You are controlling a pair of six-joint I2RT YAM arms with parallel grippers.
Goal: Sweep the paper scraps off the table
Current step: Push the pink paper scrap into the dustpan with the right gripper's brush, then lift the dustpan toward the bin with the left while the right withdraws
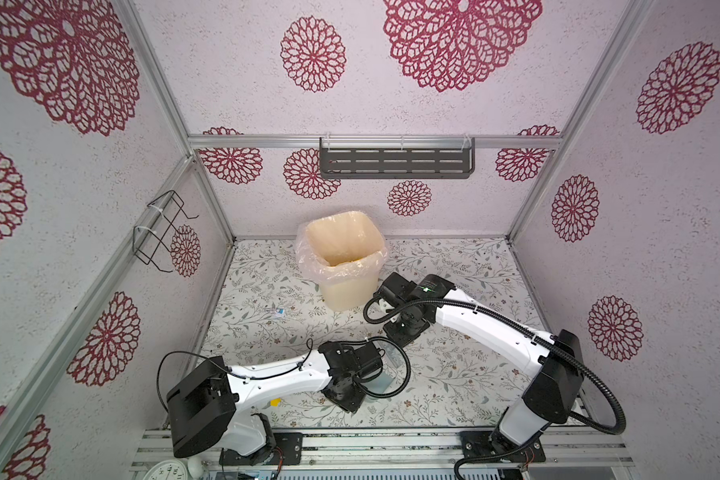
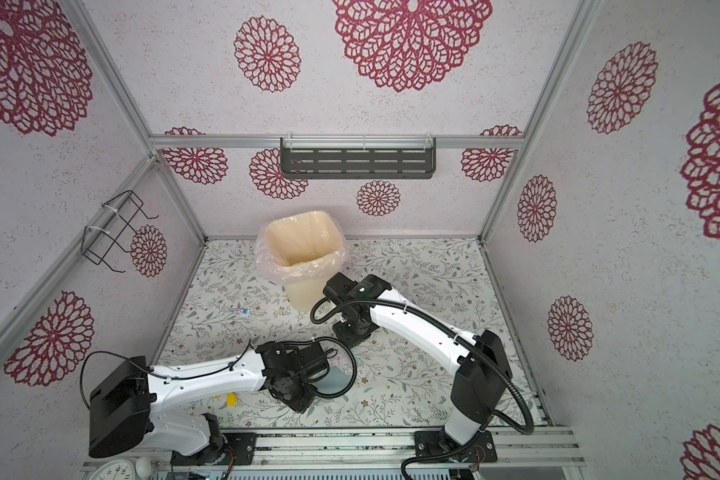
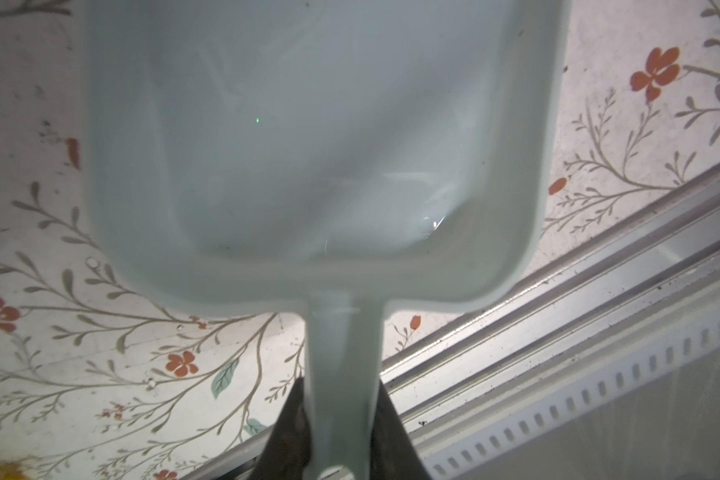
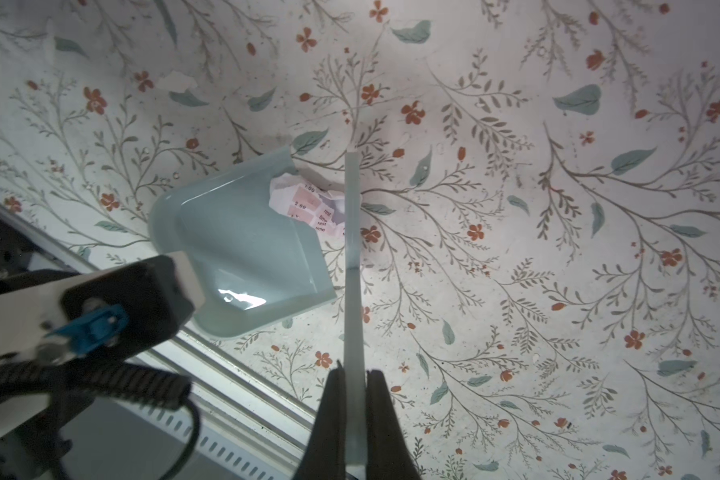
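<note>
Dustpan (image 4: 242,245): handle clamped in the left fingers (image 3: 292,432).
Brush (image 4: 353,249): pinched in the right fingers (image 4: 329,415).
Scraps: pink-white scrap (image 4: 308,208) on the desk (image 4: 516,291), between dustpan lip and brush; yellow scrap (image 1: 275,401) by the left arm's base.
Risk: a hard stroke could flick the scrap past the rim or shove the dustpan back.
</note>
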